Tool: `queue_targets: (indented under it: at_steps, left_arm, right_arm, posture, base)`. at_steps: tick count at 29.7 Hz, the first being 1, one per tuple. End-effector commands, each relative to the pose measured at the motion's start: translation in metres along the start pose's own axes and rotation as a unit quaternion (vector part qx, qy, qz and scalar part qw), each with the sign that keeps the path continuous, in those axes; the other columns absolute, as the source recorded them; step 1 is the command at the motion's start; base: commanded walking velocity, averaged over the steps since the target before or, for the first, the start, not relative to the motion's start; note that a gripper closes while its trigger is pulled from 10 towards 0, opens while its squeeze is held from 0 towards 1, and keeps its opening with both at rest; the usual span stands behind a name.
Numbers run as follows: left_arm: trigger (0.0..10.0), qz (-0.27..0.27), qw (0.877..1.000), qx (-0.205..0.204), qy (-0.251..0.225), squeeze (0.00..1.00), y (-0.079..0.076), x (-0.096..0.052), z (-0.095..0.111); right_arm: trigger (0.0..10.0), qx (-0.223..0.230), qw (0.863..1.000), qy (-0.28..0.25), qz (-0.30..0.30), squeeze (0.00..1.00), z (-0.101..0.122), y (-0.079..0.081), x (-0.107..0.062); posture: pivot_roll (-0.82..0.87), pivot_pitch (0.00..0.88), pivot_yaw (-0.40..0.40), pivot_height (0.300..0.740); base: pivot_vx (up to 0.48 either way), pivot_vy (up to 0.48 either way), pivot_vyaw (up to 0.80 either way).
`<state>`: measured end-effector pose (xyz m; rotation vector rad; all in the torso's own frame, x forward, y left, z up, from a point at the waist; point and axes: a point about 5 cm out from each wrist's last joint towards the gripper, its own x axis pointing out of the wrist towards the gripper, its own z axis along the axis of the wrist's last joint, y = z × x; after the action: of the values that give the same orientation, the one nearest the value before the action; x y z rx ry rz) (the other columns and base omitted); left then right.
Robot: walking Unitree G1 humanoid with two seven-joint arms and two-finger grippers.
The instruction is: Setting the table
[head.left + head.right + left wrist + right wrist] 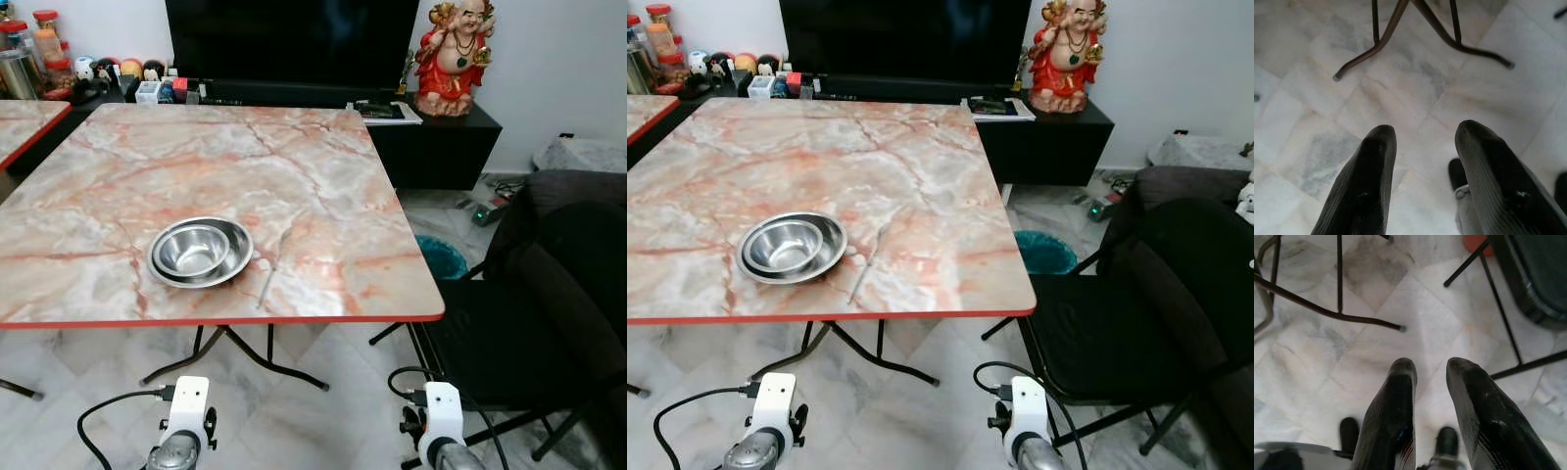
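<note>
Steel bowls (200, 251) nested, lower centre-left on table (294, 166). Left pincer (1422, 142) and right pincer (1430, 369) hang over floor (1312, 98), both parted, empty.

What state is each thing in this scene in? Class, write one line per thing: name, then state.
steel bowls: two nested, upright, empty, on the table
table: unfolded, standing
chopstick-like stick: lying flat beside the bowls
television: screen dark
folding chair: unfolded, seat bare
left gripper: open, hanging over the floor
right gripper: open, hanging over the floor
</note>
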<state>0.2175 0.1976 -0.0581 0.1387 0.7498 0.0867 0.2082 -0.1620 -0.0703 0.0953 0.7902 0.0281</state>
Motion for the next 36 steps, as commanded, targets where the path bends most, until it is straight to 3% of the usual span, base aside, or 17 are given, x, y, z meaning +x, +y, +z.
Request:
queue_targets:
  at_steps: [1,6,19,24,36]
  left_arm:
    - [10.0,-0.011,1.0,0.003,-0.006,0.0,-0.0064,0.0013,0.0039]
    - [10.0,-0.005,1.0,0.002,-0.013,0.0,-0.0044,0.0012,0.0037]
    - [10.0,-0.02,0.999,0.007,-0.041,0.0,-0.0102,0.0021,0.0116]
    - [10.0,-0.012,0.999,0.0,-0.046,0.0,-0.0099,0.0021,0.0124]
    - [10.0,-0.01,0.999,0.009,-0.039,0.0,-0.0083,0.0027,0.0118]
  right_arm:
    - [10.0,0.007,1.0,0.0,-0.016,0.0,-0.0016,-0.0092,-0.0018]
    - [10.0,0.016,1.0,-0.002,-0.015,0.0,-0.0019,-0.0077,-0.0018]
    - [10.0,0.016,1.0,-0.012,-0.01,0.0,0.0027,-0.0035,-0.0002]
    - [10.0,0.019,1.0,-0.009,-0.014,0.0,0.0021,-0.0037,-0.0002]
    - [10.0,0.015,1.0,-0.005,-0.01,0.0,0.0006,-0.0024,-0.0003]
  posture:
    - [0.01,0.0,-0.037,0.705]
    - [0.01,0.0,-0.034,0.705]
    - [0.01,0.0,-0.023,0.705]
    - [0.01,0.0,-0.021,0.705]
    - [0.01,0.0,-0.013,0.705]
  base:
    - [0.0,0.428,0.0]
    - [0.0,0.373,0.0]
    - [0.0,0.0,0.0]
    - [0.0,0.0,0.8]
    - [0.324,0.0,0.0]
